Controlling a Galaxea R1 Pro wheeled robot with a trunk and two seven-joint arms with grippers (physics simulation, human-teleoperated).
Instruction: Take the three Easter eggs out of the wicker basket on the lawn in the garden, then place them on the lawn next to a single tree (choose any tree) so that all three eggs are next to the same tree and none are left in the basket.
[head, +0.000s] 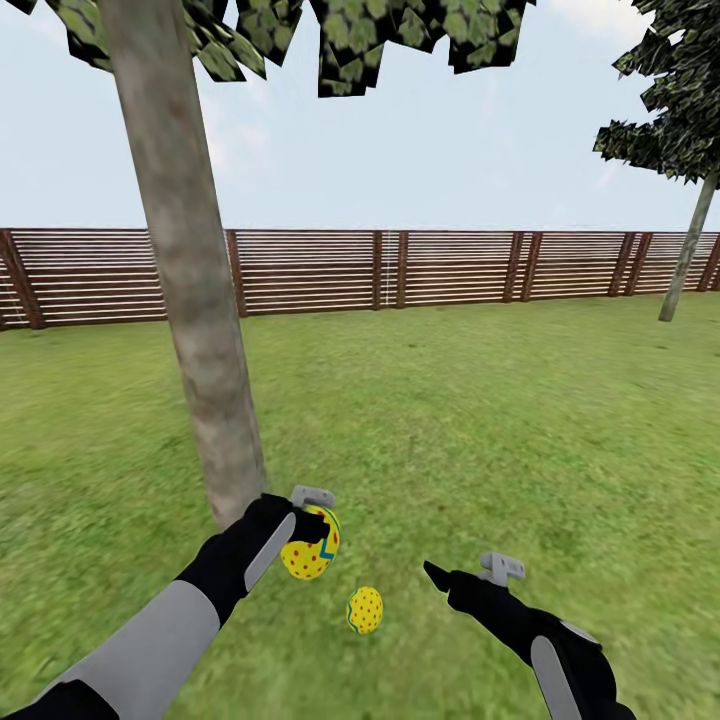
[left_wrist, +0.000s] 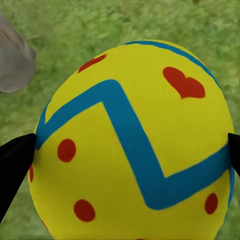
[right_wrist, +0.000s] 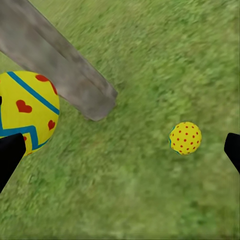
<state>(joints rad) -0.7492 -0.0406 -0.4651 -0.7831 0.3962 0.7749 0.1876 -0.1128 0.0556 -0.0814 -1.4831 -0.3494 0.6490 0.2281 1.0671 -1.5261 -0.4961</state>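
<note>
- Tree (head: 190, 290): your head view shows its thick, mottled grey-brown trunk rising from the lawn (head: 480, 420) at about 10 o'clock from the picture's centre, leaning slightly, with dark green leaves above; the trunk's foot also shows in your right wrist view (right_wrist: 65, 75)
- Left gripper (head: 312, 532): you see it clamped on a zigzag egg (head: 312, 548), held above the grass just beside the trunk's base, at roughly 4 o'clock from the foot of the tree; in your left wrist view the black fingertips (left_wrist: 15, 160) press both flanks of that egg (left_wrist: 135, 145), whose yellow shell bears a blue zigzag band, red dots and a red heart
- Dotted egg (head: 365, 609): it lies on the grass at about 4 o'clock from the held egg, near it but apart, between your two grippers; your right wrist view shows it (right_wrist: 185, 138) free on the lawn, well clear of the trunk
- Right gripper (head: 470, 578): its jaws stand apart with nothing between them, hovering at 3 o'clock from the dotted egg; both black fingertips show in your right wrist view
- Fence (head: 450, 270): brown horizontal slats run across the far edge of the lawn
- Thin tree (head: 690, 240): stands at 2 o'clock, near the fence
</note>
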